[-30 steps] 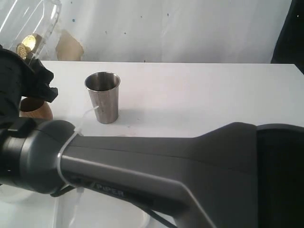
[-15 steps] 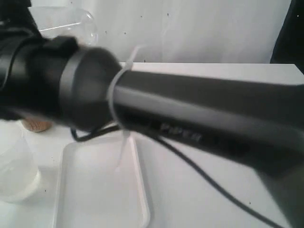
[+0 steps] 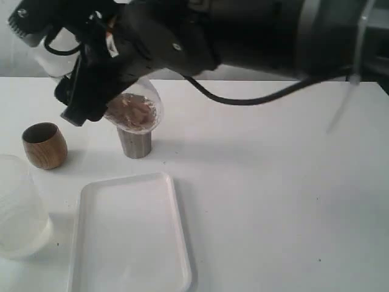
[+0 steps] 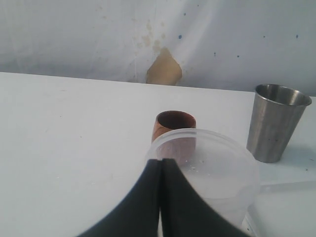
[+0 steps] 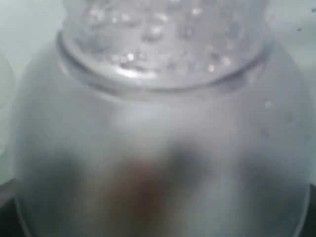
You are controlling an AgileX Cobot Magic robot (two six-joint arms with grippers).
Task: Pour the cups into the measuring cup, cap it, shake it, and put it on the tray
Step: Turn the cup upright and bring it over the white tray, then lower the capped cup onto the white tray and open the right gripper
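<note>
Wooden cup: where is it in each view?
Exterior: wooden cup far left on the table, left of the steel tumbler.
Left wrist: mid-picture, partly behind the frosted container; tumbler stands apart from it.
Right wrist: not in it.
Shared landmark: the tumbler.

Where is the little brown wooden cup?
In the exterior view the wooden cup stands on the left of the table, left of the steel tumbler and behind the frosted container.
</note>
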